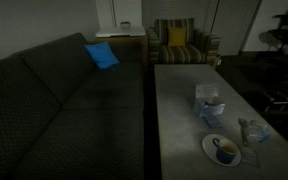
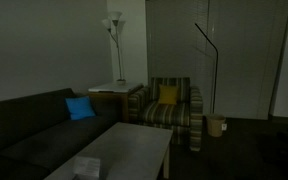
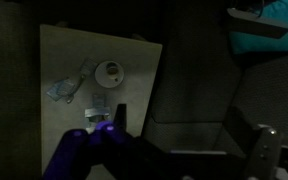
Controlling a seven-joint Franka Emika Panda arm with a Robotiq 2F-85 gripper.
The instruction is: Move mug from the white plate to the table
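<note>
The small blue mug [image 1: 225, 152] with a pale inside stands on the round white plate [image 1: 212, 143] near the front end of the long grey table [image 1: 179, 120]. In the wrist view the mug [image 3: 112, 69] on the plate [image 3: 99, 75] lies on the table [image 3: 64, 50], to the upper left of my gripper. My gripper [image 3: 191, 135] is open and empty, high above the dark sofa beside the table, well apart from the mug. The gripper does not show in either exterior view.
A pale boxy object [image 1: 208, 103] and a clear bluish glass-like item [image 1: 252, 130] stand on the table near the plate. A dark patterned sofa [image 1: 64, 100] with a blue cushion [image 1: 101, 55] runs alongside. A striped armchair [image 1: 179, 45] stands at the table's far end.
</note>
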